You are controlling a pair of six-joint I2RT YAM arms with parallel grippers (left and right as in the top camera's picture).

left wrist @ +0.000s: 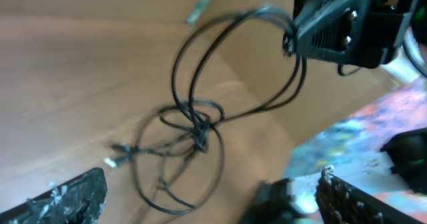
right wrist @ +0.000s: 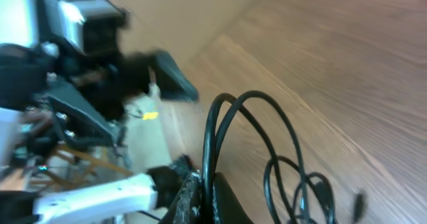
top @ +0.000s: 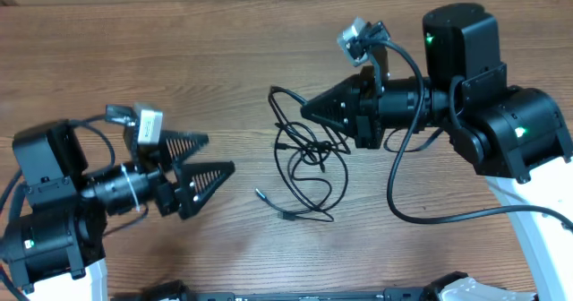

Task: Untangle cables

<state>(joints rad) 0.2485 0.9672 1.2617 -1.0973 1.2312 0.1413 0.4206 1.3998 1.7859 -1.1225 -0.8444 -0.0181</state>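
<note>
The cables [top: 313,150] are thin black cords knotted into loops hanging above the middle of the wooden table [top: 224,59]. My right gripper [top: 306,110] points left over the tangle's upper edge, shut on two strands that arch up from the knot. In the right wrist view those cables [right wrist: 209,151] arch up from between my right gripper's [right wrist: 207,197] pinched fingers. My left gripper [top: 210,156] stands open to the left of the tangle, apart from it. In the left wrist view the knot [left wrist: 199,129] lies ahead of the wide-spread left gripper [left wrist: 213,211], with nothing between its fingers.
Small plug ends [top: 260,193] hang loose at the tangle's lower left. The right arm's own thick black wire [top: 421,213] loops over the table to the right. The left arm [right wrist: 80,57] shows at the far side in the right wrist view.
</note>
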